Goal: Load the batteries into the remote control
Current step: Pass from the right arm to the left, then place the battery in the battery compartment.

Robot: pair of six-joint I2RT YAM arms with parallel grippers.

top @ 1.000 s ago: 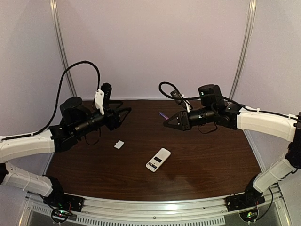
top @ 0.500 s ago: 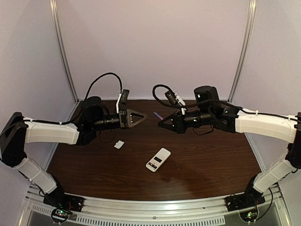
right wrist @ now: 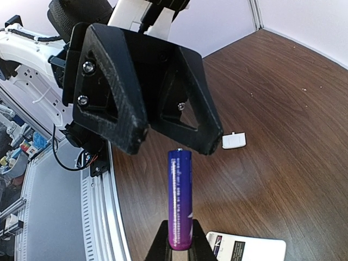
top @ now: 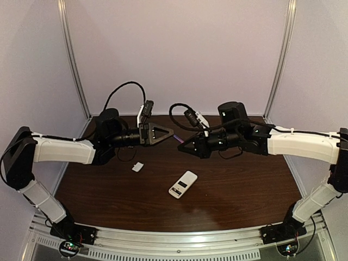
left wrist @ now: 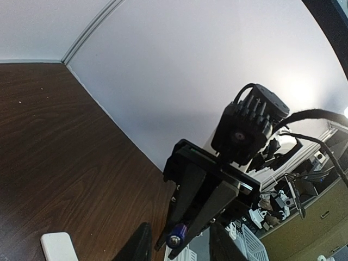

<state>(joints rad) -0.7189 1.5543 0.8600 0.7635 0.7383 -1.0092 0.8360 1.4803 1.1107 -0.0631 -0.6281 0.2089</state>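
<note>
Purple cylindrical battery point(right wrist: 179, 198), woodgrain table point(right wrist: 283, 109).

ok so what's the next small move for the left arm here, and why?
Probably ease the left gripper forward so its open jaws straddle the free end of the battery, before any closing. The right gripper is shut on the battery's other end and holds it pointed at that gap, but in the right wrist view the tip looks just short of the fingers.
</note>
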